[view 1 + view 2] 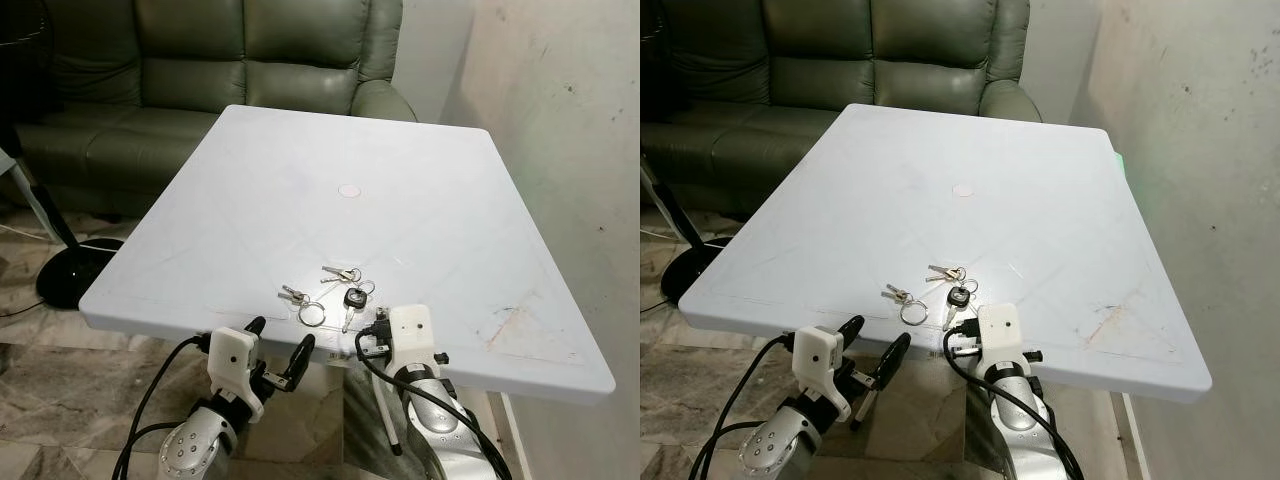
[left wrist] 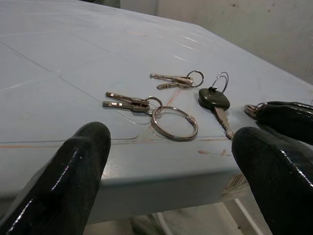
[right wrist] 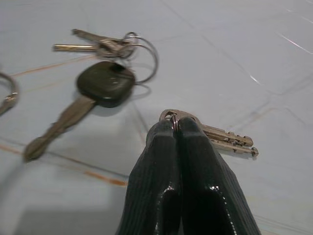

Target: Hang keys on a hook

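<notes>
Resting on the near edge of a white table (image 1: 430, 180), the right gripper (image 3: 176, 128) has its two black fingers pressed tight together, pinching the ring of a small pair of keys (image 3: 226, 138) that lies flat on the tabletop just beyond the fingertips. From that pair, a black-headed key (image 3: 105, 84) lies at about ten o'clock in the right wrist view, with another bunch of silver keys on a ring (image 3: 105, 45) beyond it. In the head views, a further pair of keys joined to a large split ring (image 1: 311, 313) lies at about nine o'clock from the black-headed key, near the table's front edge. The left gripper (image 1: 279, 349) hovers just in front of that edge, at roughly six o'clock from the split ring, its fingers (image 2: 73, 171) spread wide apart and holding nothing. A green leather sofa (image 1: 200, 60) stands behind the table at twelve o'clock.
</notes>
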Controlling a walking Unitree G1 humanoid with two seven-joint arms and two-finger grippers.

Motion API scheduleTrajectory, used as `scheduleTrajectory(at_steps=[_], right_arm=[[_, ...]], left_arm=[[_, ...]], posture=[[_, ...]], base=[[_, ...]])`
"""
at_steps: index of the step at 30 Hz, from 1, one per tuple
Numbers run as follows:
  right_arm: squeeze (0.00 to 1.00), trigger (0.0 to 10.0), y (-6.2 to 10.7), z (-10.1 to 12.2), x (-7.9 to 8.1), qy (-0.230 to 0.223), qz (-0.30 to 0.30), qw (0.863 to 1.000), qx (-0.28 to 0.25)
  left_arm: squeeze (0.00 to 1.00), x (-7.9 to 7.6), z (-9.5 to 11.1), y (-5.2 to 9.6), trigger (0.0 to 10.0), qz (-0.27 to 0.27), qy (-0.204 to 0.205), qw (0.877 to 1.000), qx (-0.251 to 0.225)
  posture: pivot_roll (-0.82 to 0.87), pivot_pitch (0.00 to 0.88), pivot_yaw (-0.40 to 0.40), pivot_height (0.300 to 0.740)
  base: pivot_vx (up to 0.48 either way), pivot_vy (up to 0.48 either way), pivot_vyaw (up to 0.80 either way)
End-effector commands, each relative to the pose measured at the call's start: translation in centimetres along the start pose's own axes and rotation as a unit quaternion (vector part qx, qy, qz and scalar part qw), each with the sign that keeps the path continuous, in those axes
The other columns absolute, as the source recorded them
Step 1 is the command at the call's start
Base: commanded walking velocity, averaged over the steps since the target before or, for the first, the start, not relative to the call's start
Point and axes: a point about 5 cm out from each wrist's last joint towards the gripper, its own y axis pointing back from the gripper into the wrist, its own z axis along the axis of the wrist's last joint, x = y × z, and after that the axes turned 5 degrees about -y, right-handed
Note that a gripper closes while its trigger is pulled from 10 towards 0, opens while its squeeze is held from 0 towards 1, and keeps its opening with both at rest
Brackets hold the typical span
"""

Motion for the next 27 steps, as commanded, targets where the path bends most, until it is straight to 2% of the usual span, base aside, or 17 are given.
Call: scheduleTrajectory(at_steps=[1,6,8,9,11,12,15,17,18,19,20,21,22,23,24,25,27], right_arm=[[0.00,0.0,-0.2,0.2,-0.2,-0.006,-0.001,1.000,-0.007],[0.00,0.0,-0.3,1.2,-0.5,-0.022,0.004,0.999,-0.042],[0.00,0.0,-0.3,2.2,-0.7,-0.046,0.024,0.995,-0.084],[0.00,4.1,0.0,3.2,-0.7,-0.050,0.057,0.989,-0.128],[0.00,4.1,0.3,3.8,-0.7,-0.050,0.080,0.983,-0.158],[0.00,0.0,0.5,4.6,-1.1,-0.059,0.092,0.976,-0.186],[0.00,0.2,0.3,5.4,-1.7,-0.048,0.082,0.974,-0.205],[0.00,0.0,0.1,6.5,-2.0,0.040,0.086,0.966,-0.239],[0.00,2.8,0.1,6.7,-1.9,0.070,0.092,0.963,-0.243],[0.00,4.6,0.0,6.7,-1.7,0.136,0.101,0.953,-0.251],[0.00,7.5,0.0,6.6,-1.4,0.202,0.113,0.938,-0.259],[0.00,7.5,0.0,6.6,-1.4,0.202,0.113,0.938,-0.259],[0.00,10.0,0.0,5.8,-0.9,0.387,0.145,0.870,-0.269],[0.00,10.0,0.0,5.8,-0.9,0.387,0.145,0.870,-0.269],[0.00,10.0,-0.1,4.7,-1.0,0.524,0.160,0.791,-0.270],[0.00,10.0,-0.3,4.4,-1.6,0.558,0.155,0.769,-0.271],[0.00,10.0,-0.6,4.6,-2.5,0.545,0.133,0.787,-0.258]], left_arm=[[0.00,0.0,0.1,0.0,10.0,0.003,-0.003,1.000,0.001],[0.00,0.2,0.3,-0.3,10.0,0.007,-0.007,1.000,-0.003],[0.00,0.5,0.5,-0.5,10.0,0.013,-0.004,1.000,-0.008],[0.00,0.7,0.7,-0.7,10.0,0.019,0.000,1.000,-0.013],[0.00,0.9,0.9,-0.8,10.0,0.023,0.004,1.000,-0.016],[0.00,1.4,1.2,-1.2,10.0,0.032,0.009,0.999,-0.023],[0.00,1.9,1.6,-1.7,10.0,0.038,0.012,0.999,-0.031],[0.00,2.5,2.0,-2.3,10.0,0.047,0.012,0.998,-0.038],[0.00,2.7,2.1,-2.5,10.0,0.049,0.013,0.998,-0.040],[0.00,2.8,2.3,-2.6,10.0,0.050,0.013,0.998,-0.042],[0.00,2.9,2.3,-2.7,10.0,0.049,0.011,0.998,-0.043],[0.00,2.9,2.3,-2.7,10.0,0.049,0.011,0.998,-0.043],[0.00,3.0,2.4,-2.9,10.0,0.047,0.009,0.998,-0.045],[0.00,3.0,2.4,-2.9,10.0,0.047,0.009,0.998,-0.045],[0.00,3.1,2.5,-3.2,10.0,0.046,0.010,0.998,-0.046],[0.00,3.1,2.6,-3.3,10.0,0.047,0.011,0.998,-0.048],[0.00,3.1,2.6,-3.4,10.0,0.047,0.012,0.998,-0.050]], posture=[[0.07,0.083,-0.063,0.740],[0.07,0.075,-0.064,0.740],[0.07,0.067,-0.063,0.740],[0.07,0.067,-0.063,0.740],[0.07,0.067,-0.063,0.740],[0.07,0.047,-0.064,0.740],[0.07,0.047,-0.064,0.740],[0.06,0.031,-0.061,0.740],[0.06,0.031,-0.061,0.740],[0.06,0.031,-0.061,0.740],[0.06,0.022,-0.059,0.740],[0.06,0.022,-0.059,0.740],[0.06,0.022,-0.059,0.740],[0.06,0.022,-0.059,0.740],[0.05,0.013,-0.057,0.740],[0.05,0.013,-0.057,0.740],[0.05,0.010,-0.058,0.740]], base=[[0.000,0.000,0.00],[0.000,0.000,0.00],[0.000,0.000,0.00],[0.000,0.000,0.00],[0.000,0.000,0.00],[0.000,0.000,0.00],[0.000,0.000,0.00],[0.000,0.000,0.00],[0.000,0.000,0.00],[0.000,0.000,0.00],[0.000,0.000,0.00],[0.000,0.000,0.00],[0.000,0.000,0.00],[0.000,0.000,0.00],[0.000,0.000,0.00],[0.000,0.000,0.00],[0.000,0.000,0.00]])
